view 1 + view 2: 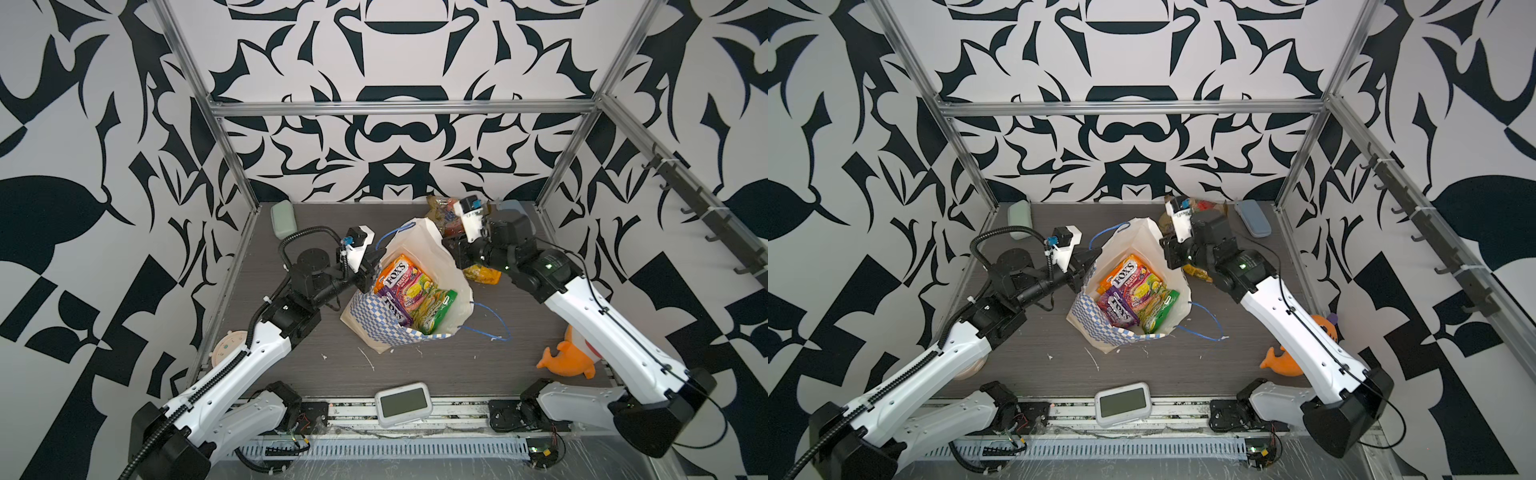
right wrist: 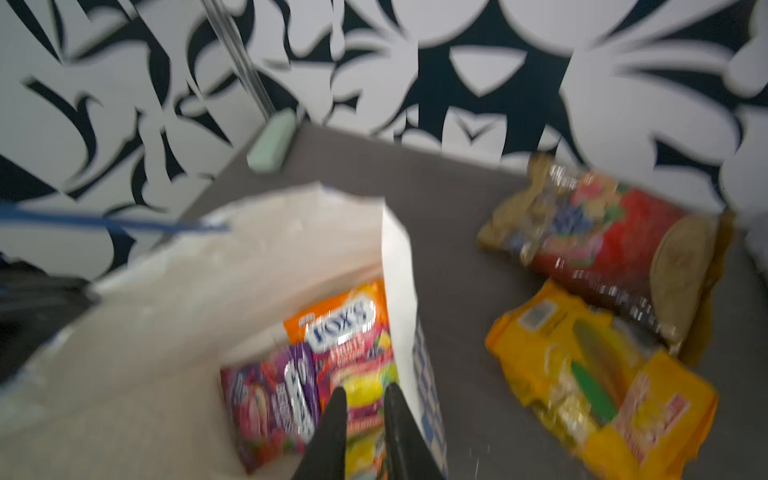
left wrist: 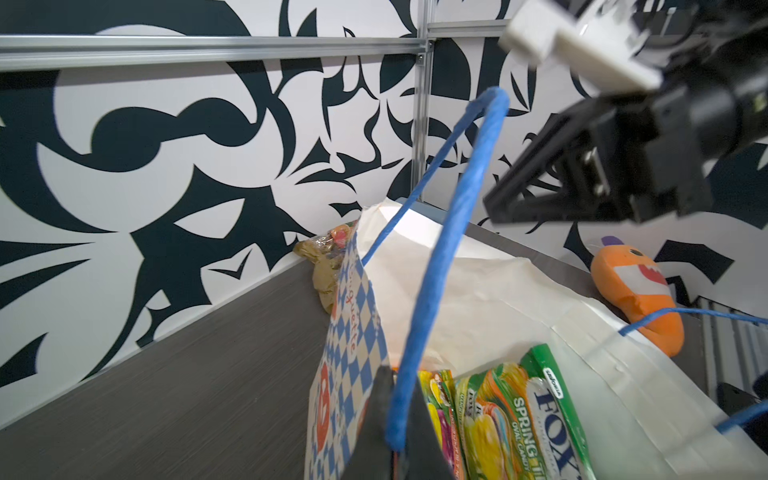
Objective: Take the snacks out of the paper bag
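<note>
1. White-cased screen gadget (image 1: 401, 405) is lying at the 6 o'clock edge of the table (image 1: 291, 365), and an orange plush toy (image 1: 567, 359) is lying toward 4 o'clock; neither is taking part.
2. Mid-table, the paper bag (image 1: 374, 320) is standing open. In both top views three packets are lying inside it: the orange-pink FOX'S packet (image 1: 397, 272), the purple packet (image 1: 392, 311) and the green packet (image 1: 438, 309).
3. At the bag's 10 o'clock rim, the left gripper (image 3: 399, 415) is clenching the blue cord handle (image 3: 457, 187) and the paper together, keeping the mouth spread.
4. At the bag's 2 o'clock rim, the right gripper (image 2: 362, 395) is hovering above the opening, fingers slightly parted and nothing between them.
5. Beyond the bag, toward 1 o'clock, the yellow-orange packet (image 2: 602, 386) and the red-gold packet (image 2: 602, 237) are lying on the table, outside the bag.
6. By my judgement the unloading is running near midway: two packets are out and at least three are waiting. Whether more are hiding underneath, I cannot tell.
</note>
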Tool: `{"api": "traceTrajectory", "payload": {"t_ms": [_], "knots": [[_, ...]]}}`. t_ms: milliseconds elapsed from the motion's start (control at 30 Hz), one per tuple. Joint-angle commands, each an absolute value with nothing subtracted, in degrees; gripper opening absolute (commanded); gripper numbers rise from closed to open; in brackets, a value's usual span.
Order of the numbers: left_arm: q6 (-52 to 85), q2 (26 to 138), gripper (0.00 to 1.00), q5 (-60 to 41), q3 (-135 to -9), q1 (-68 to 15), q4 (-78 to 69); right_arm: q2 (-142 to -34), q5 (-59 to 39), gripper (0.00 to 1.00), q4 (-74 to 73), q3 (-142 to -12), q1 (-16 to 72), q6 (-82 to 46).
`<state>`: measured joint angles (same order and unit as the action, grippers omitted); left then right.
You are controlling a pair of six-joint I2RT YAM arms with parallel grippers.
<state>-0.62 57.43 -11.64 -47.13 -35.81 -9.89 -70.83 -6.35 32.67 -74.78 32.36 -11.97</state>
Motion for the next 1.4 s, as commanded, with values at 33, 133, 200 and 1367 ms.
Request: {"api": "traceTrajectory", "payload": {"t_ms": [33,133,200,1367], "knots": [[2.53,57.66,0.0,-15.77,-48.62,-36.8,-12.13,-69.89,-2.7,0.31,44.08,-76.75,37.5,-14.91],[2.7,58.07,0.0,-15.56,-48.68,-38.16,-12.56,-72.23,3.33,0.33,51.56,-79.11,44.15,-16.38],[2.81,58.62,0.0,-15.64,-48.94,-39.04,-12.56,-74.53,5.12,0.35,55.42,-81.15,46.57,-18.92],[4.21,56.63,0.0,-12.93,-42.22,-40.61,-19.78,-82.93,7.91,0.62,64.13,-78.94,46.42,-45.93]]}}
